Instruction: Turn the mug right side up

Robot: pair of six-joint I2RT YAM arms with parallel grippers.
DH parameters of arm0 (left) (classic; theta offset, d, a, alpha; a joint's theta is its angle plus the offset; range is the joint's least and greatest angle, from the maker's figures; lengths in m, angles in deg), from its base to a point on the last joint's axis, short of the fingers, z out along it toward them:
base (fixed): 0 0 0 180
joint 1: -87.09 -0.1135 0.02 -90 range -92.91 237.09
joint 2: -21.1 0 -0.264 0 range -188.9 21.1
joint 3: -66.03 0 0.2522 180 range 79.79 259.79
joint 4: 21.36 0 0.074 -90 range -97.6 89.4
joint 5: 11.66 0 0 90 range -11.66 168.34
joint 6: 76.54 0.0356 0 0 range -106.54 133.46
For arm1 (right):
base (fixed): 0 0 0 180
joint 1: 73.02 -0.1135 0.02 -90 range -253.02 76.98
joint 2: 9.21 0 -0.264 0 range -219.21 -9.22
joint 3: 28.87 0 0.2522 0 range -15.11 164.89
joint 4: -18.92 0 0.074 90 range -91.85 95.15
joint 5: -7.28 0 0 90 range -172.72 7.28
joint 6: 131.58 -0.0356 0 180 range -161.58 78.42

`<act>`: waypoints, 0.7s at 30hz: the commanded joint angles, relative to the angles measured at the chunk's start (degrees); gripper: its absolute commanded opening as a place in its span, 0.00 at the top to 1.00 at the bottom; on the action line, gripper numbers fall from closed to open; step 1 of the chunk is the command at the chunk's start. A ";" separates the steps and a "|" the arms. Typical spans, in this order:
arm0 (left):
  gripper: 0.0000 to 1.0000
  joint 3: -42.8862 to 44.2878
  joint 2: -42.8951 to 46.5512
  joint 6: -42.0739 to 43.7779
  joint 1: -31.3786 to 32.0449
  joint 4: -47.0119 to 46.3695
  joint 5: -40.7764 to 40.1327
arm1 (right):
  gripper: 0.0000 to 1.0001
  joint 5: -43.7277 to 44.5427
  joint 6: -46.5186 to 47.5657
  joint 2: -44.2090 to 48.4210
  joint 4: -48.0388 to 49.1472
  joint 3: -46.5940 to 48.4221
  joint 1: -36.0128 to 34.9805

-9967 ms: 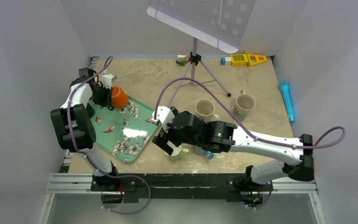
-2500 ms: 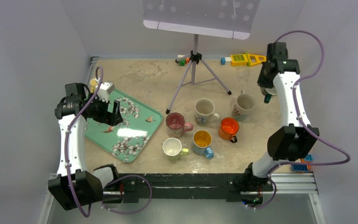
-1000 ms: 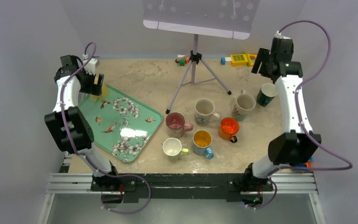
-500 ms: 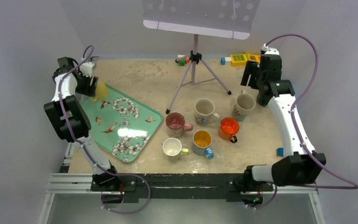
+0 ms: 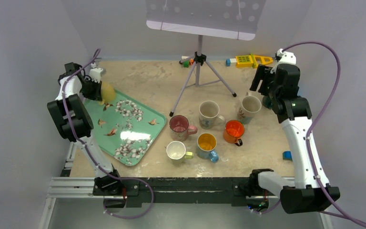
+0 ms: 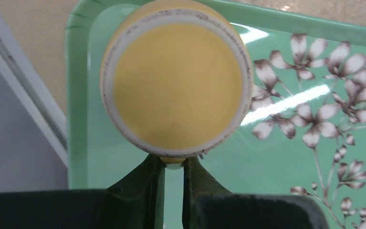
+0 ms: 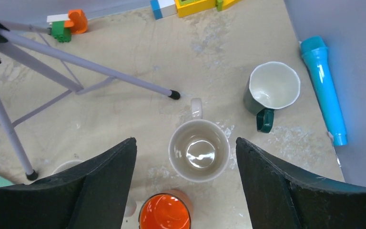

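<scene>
A yellow mug (image 6: pixel 176 86) is at the far left corner of the green flowered tray (image 6: pixel 276 191). Its flat base faces the left wrist camera and its opening is hidden. My left gripper (image 6: pixel 173 162) is shut on the mug's small handle, just under the base rim. In the top view the mug (image 5: pixel 107 91) shows its side, held by the left gripper (image 5: pixel 96 88) over the tray (image 5: pixel 140 140). My right gripper (image 7: pixel 185 143) is open and empty, high above a beige mug (image 7: pixel 199 150). In the top view the right gripper (image 5: pixel 266 81) is at the far right.
A teal mug (image 7: pixel 272 88) stands upright beside a blue toy microphone (image 7: pixel 325 88). Several upright mugs stand mid-table, among them an orange one (image 5: pixel 233 130) and a maroon one (image 5: pixel 179 125). A music stand's tripod (image 5: pixel 199 71) and toy blocks (image 5: pixel 250 60) are at the back.
My right arm has drawn back from the teal mug and now hangs open over the beige mug. My left gripper has kept its hold on the yellow mug and shifted slightly over the tray corner.
</scene>
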 commanded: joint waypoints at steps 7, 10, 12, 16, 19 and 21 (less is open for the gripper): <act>1.00 -6.50 25.23 -8.16 0.79 14.59 23.90 | 0.13 -27.73 -2.41 13.66 9.12 -5.07 -5.47; 1.00 -6.52 30.91 -9.50 1.83 21.92 33.81 | 0.11 -32.86 -6.56 16.18 20.65 -9.72 -16.80; 1.00 -6.47 35.16 -11.03 2.88 25.85 39.53 | 0.11 -33.74 -10.24 15.53 29.35 -12.74 -24.99; 1.00 -6.60 43.15 -15.66 4.61 28.78 47.55 | 0.09 -34.11 -17.37 9.30 50.59 -17.56 -39.03; 1.00 -6.95 48.67 -21.45 4.83 27.51 51.92 | 0.09 -33.78 -21.84 0.95 64.33 -17.22 -45.82; 1.00 -6.98 52.33 -24.13 4.88 26.94 54.80 | 0.09 -34.98 -25.70 -5.47 69.62 -14.74 -47.56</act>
